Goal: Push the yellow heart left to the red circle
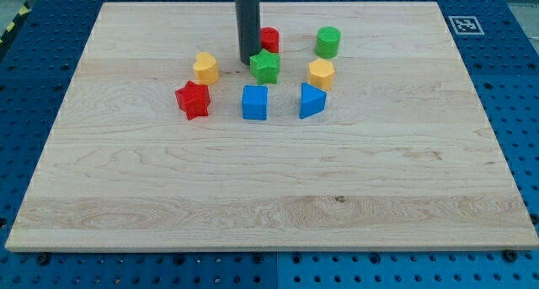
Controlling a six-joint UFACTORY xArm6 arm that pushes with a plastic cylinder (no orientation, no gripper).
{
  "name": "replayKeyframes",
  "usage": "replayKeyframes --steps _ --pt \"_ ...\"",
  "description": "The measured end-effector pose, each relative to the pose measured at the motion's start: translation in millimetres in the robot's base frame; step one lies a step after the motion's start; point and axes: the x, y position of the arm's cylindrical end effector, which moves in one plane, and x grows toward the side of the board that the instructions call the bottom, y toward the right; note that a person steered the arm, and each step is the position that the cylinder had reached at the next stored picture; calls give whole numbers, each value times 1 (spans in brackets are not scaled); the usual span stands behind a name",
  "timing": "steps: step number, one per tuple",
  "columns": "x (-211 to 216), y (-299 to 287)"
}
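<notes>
No jaws are seen here, just a dark rod, so open or closed can't be told. My tip [248, 63] is set down on the surface [126, 188], right at the left edge of the green star [264, 66], touching it or nearly so. The yellow heart [205, 67] is found to the view's left of my tip, near but apart, at about the same height in the view. The red circle [270, 40] is tucked just up and to the right of my tip, partly hidden by the rod and the star. Below my tip, the blue cube [254, 102] is seen, with the red star [193, 99] down-left and the blue triangle [311, 100] down-right. Further right, a second yellow block [321, 72] and a green cylinder [328, 41] are placed.
</notes>
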Motion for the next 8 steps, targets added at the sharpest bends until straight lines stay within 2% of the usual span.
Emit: replayKeyframes --steps 1,3,6,8 --pt "3 0" --pt "7 -43" --pt "46 -40" --pt "55 -46"
